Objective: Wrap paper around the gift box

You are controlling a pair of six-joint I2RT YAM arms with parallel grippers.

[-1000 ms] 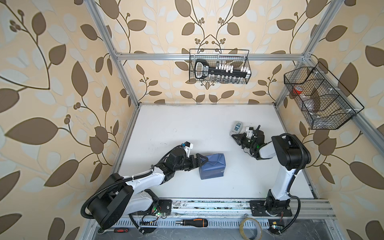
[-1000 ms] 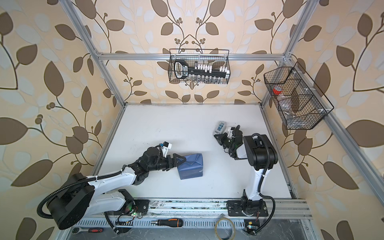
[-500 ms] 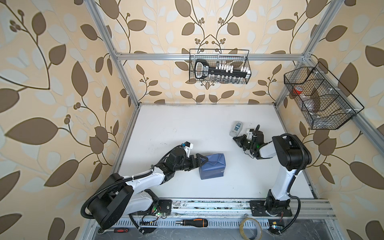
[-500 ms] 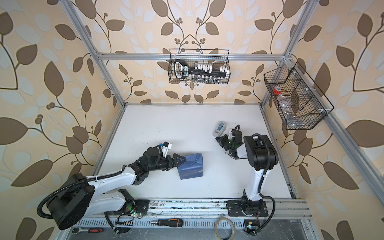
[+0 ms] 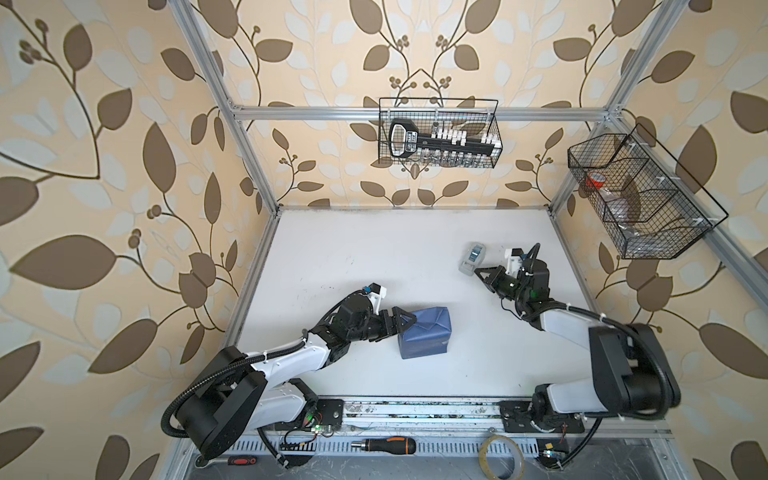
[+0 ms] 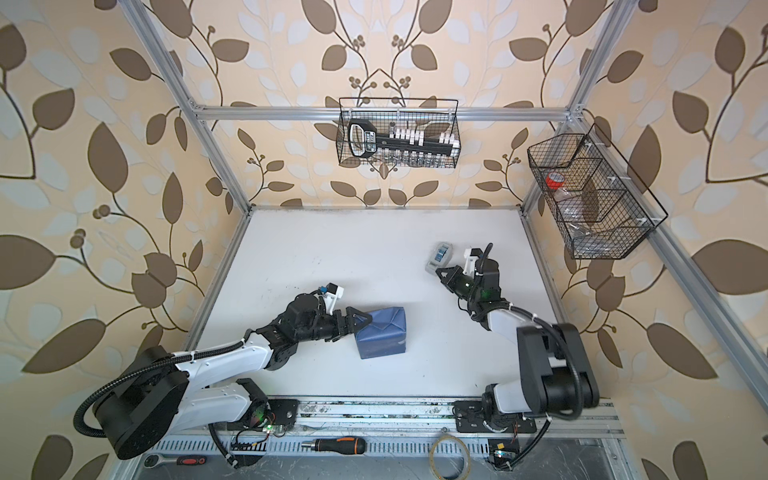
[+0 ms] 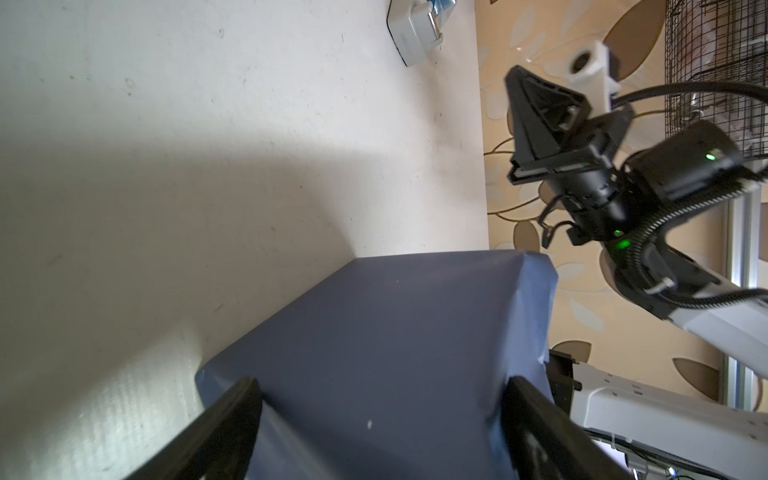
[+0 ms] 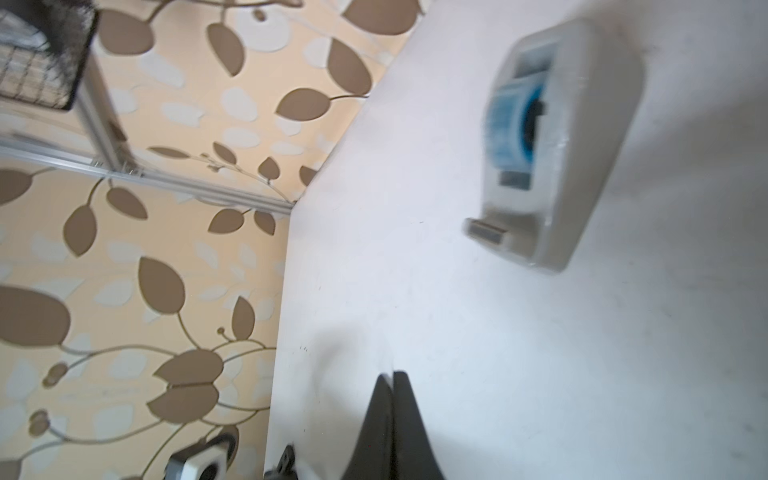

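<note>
Left wrist view: left jaws spread almost full width, straddling the gift box (image 7: 395, 353). Both fingers (image 7: 232, 419) look pressed into the paper (image 7: 519, 291) on opposite sides, so I read it as a clamp. Box is fully covered in dusky blue and sits front-centre on the surface (image 5: 374, 257) in both top views. Right jaws are pinched fully together with nothing visible between them, hovering just beside the tape dispenser (image 8: 552, 145), well apart from the box. Can't tell if the folds are taped. Risks: an early release likely lets a flap spring open; a harder squeeze could crease or tear the thin sheet; closed right jaws could shove the dispenser instead of pulling tape.
</note>
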